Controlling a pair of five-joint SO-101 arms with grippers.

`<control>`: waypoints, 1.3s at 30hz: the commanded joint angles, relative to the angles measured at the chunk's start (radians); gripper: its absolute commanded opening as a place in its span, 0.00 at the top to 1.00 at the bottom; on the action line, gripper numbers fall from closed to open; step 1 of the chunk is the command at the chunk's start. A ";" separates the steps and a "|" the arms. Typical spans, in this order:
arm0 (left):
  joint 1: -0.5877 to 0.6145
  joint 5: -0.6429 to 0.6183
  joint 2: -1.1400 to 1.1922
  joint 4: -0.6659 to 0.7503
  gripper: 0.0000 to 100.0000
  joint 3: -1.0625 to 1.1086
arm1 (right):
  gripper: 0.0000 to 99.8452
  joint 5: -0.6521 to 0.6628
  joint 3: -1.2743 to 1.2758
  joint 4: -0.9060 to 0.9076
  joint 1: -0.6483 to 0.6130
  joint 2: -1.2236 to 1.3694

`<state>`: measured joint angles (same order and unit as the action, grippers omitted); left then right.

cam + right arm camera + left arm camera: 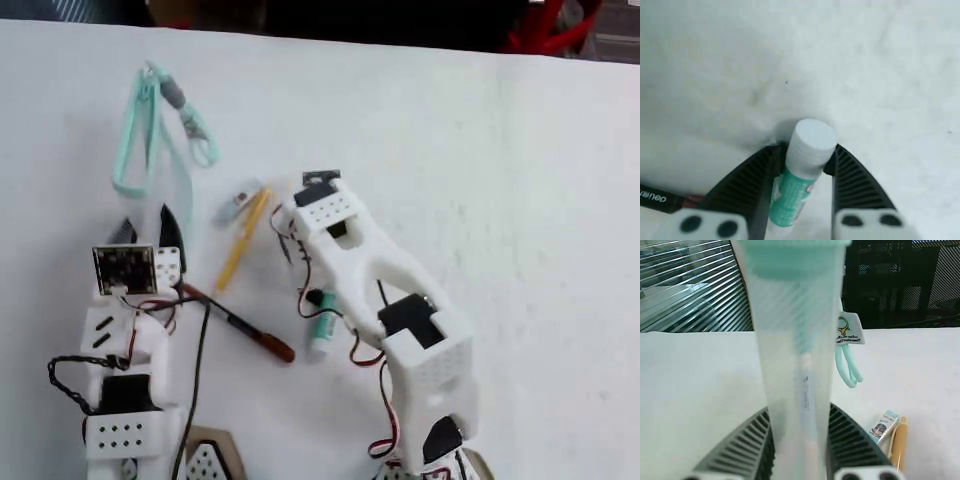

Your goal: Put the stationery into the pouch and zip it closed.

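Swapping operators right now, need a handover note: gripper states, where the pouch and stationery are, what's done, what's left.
Left gripper: shut on the pouch.
Right gripper: shut on the glue stick, close to the table.
Lying on the table outside the pouch: yellow pen, eraser, black-and-red pen.
Done: pouch and glue stick gripped.
Left: get the glue stick, both pens and the eraser into the pouch, then zip it.
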<state>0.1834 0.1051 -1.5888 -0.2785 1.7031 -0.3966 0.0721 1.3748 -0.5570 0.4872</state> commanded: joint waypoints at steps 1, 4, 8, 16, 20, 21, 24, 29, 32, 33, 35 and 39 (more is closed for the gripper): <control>0.018 -0.003 0.008 0.009 0.92 -0.005 | 0.99 0.005 -0.014 -0.050 0.038 -0.002; 0.018 -0.003 0.010 0.009 0.92 -0.005 | 0.99 0.006 -0.026 -0.050 0.087 -0.027; 0.018 -0.003 0.010 0.009 0.92 -0.005 | 0.98 0.006 -0.037 -0.045 0.150 -0.071; 0.065 -0.012 0.004 0.018 0.92 -0.003 | 0.98 0.006 -0.032 -0.050 0.237 -0.163; 0.088 -0.072 0.004 0.018 0.92 -0.008 | 0.98 0.006 -0.032 -0.050 0.245 -0.173; 0.088 -0.074 0.004 0.018 0.91 -0.008 | 0.98 0.006 -0.032 -0.050 0.245 -0.173; 0.082 -0.080 0.004 0.014 0.87 -0.008 | 0.98 0.008 -0.032 -0.050 0.245 -0.174; 0.081 -0.081 0.004 0.011 0.86 -0.008 | 0.98 0.061 -0.031 -0.042 0.237 -0.197; 0.068 -0.078 0.004 0.011 0.86 -0.008 | 0.98 0.114 -0.003 -0.019 0.228 -0.280; 0.059 -0.077 0.004 0.009 0.86 -0.008 | 0.98 0.118 0.018 -0.021 0.228 -0.321; 0.048 -0.075 0.004 -0.015 0.85 -0.011 | 0.98 0.124 0.078 -0.045 0.232 -0.414; 0.036 -0.077 0.004 -0.129 0.83 -0.072 | 0.98 0.126 0.267 -0.205 0.236 -0.610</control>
<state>0.2524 0.0345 -1.5888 -0.3107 1.7001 -0.2831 0.2455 1.2720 -0.3237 0.0376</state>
